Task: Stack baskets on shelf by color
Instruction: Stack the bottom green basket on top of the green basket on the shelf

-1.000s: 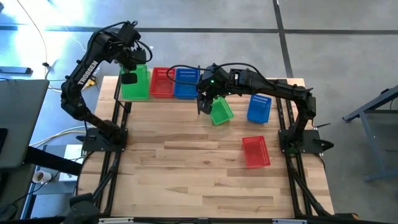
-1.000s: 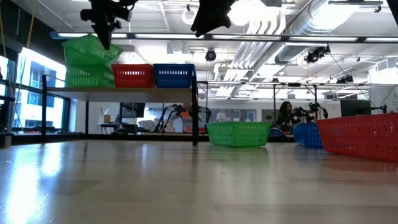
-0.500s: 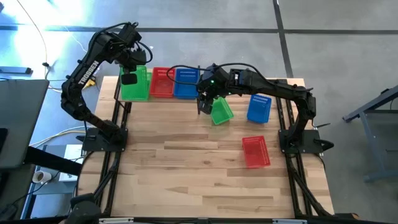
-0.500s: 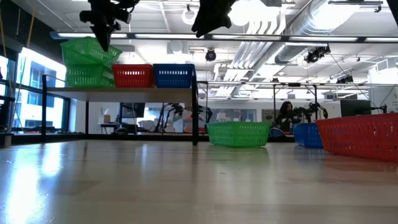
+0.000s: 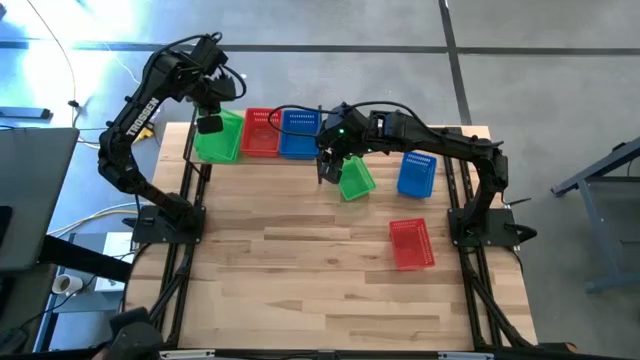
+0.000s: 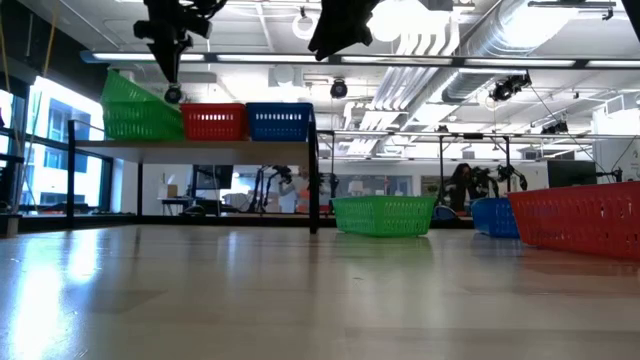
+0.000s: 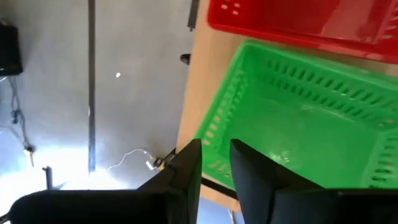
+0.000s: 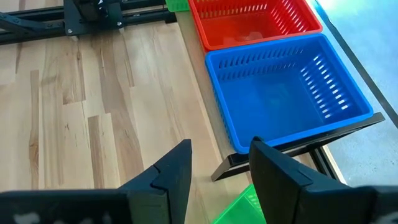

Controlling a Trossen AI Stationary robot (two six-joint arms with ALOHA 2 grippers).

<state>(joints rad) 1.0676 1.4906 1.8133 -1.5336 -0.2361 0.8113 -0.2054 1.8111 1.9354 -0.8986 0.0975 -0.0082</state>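
On the shelf [image 6: 200, 146] a green basket [image 6: 135, 100] sits tilted inside a second green one, its left end high and its right end sunk in. A red basket [image 5: 261, 132] and a blue basket [image 5: 298, 133] stand beside them. My left gripper [image 7: 216, 163] hangs over the green pair's far left corner, slightly open, with the upper basket's wall [image 7: 214, 140] by its fingertips. My right gripper [image 5: 328, 172] is open above the table, beside another green basket [image 5: 355, 180] that rests on the tabletop. My left gripper points steeply down at the upper green basket's rim [image 7: 211, 134] near a corner, one finger on each side of the wall. I cannot tell whether either finger touches it. The basket lies tilted in the lower green basket.
A blue basket [image 5: 417, 173] and a red basket [image 5: 411, 243] lie on the tabletop at the right. The shelf's black post [image 6: 313, 180] stands at its right end. Bare planks fill the table's near half. A person shows far off in the room [image 6: 462, 180].
My left gripper has opened and let go of the upper green basket. The basket's right end has dropped into the lower green basket, while its left end stays high. My right arm has kept still.
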